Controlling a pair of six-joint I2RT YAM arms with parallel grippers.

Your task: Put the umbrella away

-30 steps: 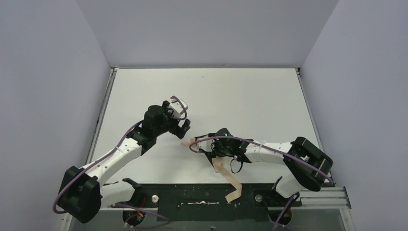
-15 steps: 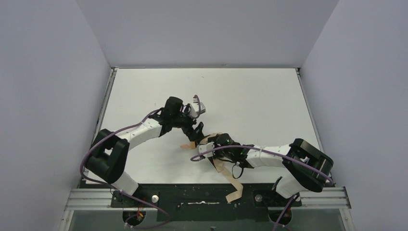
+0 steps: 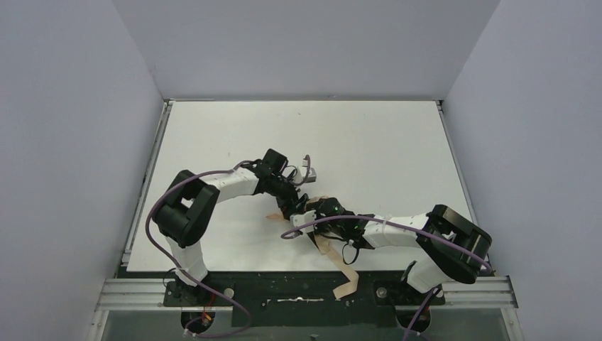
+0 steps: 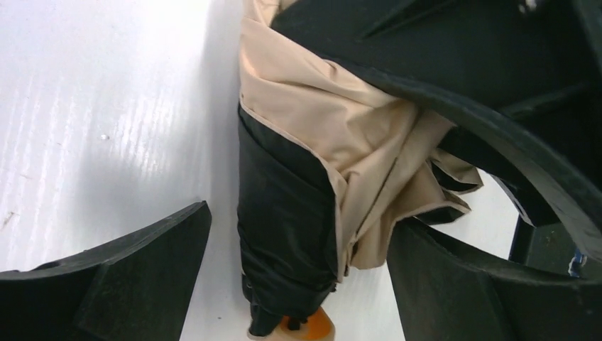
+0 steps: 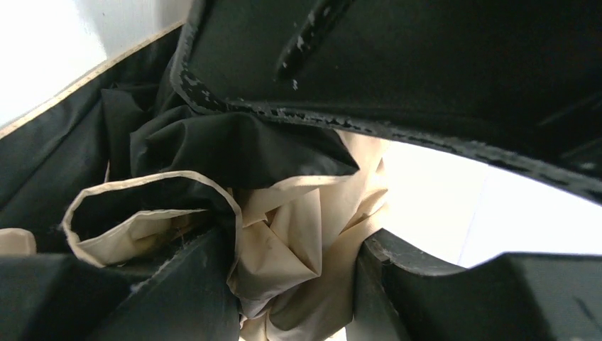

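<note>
The left arm has moved a short way in and down within the last second. Its hand, which stood apart from the umbrella, now sits at the umbrella's far end, right against the right hand. The right hand and the umbrella have not shifted. The umbrella lies near the front middle of the table, with a tan strip trailing off toward the arm bases. By my reading, the second grip is about to be taken, so folding or wrapping can go on with both ends held; nothing is stowed yet.

The top view gives the layout but hides both grips under the wrists. The left wrist view shows the left hand spread wide and holding nothing. Its fingers stand on either side of the bundle. One is clear of it with bare table between, and the other is just beside the tan folds. The same view shows a black band round the umbrella and a small orange knob at its end, neither of which can be made out from above.

The right wrist view shows the right hand partly closed on crumpled tan and black cloth of the umbrella, which is pinched between its fingers. Whether the shaft is also in that grip cannot be told.
</note>
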